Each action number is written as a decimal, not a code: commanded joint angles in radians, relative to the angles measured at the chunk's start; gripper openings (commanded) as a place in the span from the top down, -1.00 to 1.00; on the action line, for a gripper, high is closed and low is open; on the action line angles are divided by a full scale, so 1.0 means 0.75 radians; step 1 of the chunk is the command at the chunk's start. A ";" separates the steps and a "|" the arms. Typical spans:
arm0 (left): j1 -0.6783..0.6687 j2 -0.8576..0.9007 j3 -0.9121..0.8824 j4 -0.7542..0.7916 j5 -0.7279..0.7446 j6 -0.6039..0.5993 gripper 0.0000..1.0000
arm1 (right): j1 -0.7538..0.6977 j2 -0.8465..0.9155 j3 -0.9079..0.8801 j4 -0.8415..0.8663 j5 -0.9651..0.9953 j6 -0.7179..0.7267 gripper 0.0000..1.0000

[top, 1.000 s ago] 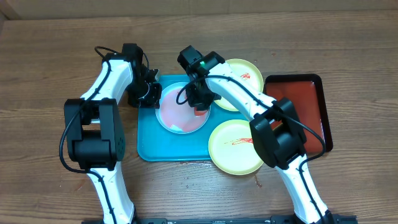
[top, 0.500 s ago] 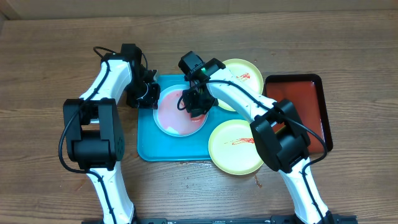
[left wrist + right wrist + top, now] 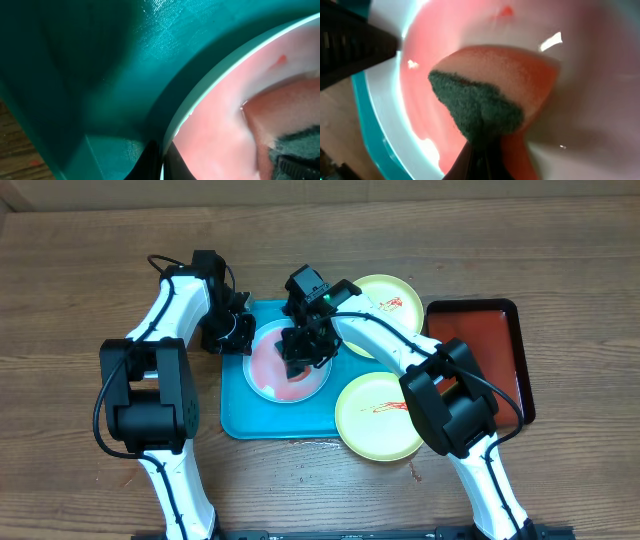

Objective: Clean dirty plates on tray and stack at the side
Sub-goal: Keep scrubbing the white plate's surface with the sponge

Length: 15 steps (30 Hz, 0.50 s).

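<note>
- Orange-and-green sponge (image 3: 495,85), clamped tight in my right end effector (image 3: 479,162) and pressed flat-ish against the inside of the white plate (image 3: 268,378).
- That plate is smeared pink-red pretty much all over. It sits inside the teal tray (image 3: 100,75), toward the back-left part.
- My left end effector (image 3: 157,162) is closed, pinching the plate's left rim, right by the tray's left wall.
- Near yellow-green plate (image 3: 378,420) has a red squiggle of sauce on it and hangs over the tray's front-right corner.
- Far yellow-green plate (image 3: 392,298) is by the tray's back-right corner, also with red marks and partly hidden behind my right arm.
- Dark red tray (image 3: 495,350) with the black rim is off to the right on the wooden table (image 3: 100,270).
</note>
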<state>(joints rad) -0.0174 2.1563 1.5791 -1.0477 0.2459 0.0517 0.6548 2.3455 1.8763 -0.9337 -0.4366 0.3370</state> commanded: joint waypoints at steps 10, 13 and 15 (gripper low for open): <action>-0.004 -0.033 0.019 0.011 0.022 -0.009 0.92 | -0.037 0.022 0.129 0.020 0.493 0.054 0.93; -0.004 -0.033 0.019 0.012 0.022 -0.009 0.91 | -0.037 0.019 0.212 -0.012 0.500 0.054 0.93; -0.004 -0.033 0.019 0.012 0.022 -0.009 0.91 | -0.037 0.017 0.274 -0.056 0.500 0.054 0.92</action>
<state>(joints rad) -0.0181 2.1563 1.5791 -1.0363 0.2577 0.0509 0.6415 2.3501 1.9938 -0.9588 -0.1356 0.3698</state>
